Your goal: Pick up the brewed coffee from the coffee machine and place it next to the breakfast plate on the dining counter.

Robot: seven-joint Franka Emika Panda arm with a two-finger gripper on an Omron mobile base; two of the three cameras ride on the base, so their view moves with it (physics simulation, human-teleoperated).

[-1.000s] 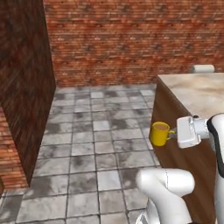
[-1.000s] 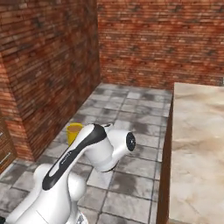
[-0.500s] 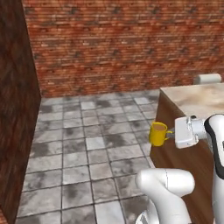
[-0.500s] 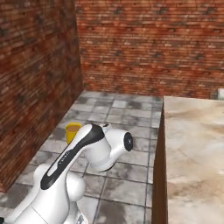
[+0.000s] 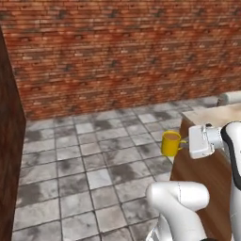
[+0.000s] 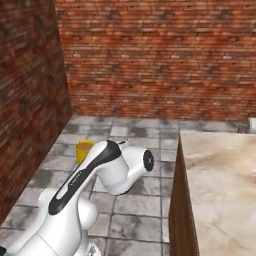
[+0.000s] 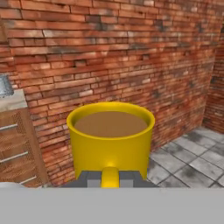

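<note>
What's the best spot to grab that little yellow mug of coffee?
By its side handle, coming in level from the handle side. The yellow mug is upright and nearly full, so that keeps it level. The gripper holds it this way, fingers either side of the handle.

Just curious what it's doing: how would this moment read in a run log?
phase: carrying | end effector: shut on mug handle | yellow mug: upright, coffee inside, above floor | dining counter: alongside

A glossy white arm [image 6: 95, 175] of rounded, bulbous links is seen, with a black stripe along one link and a dark round joint cap. A boxy white hand [image 5: 201, 141] ends it.
</note>
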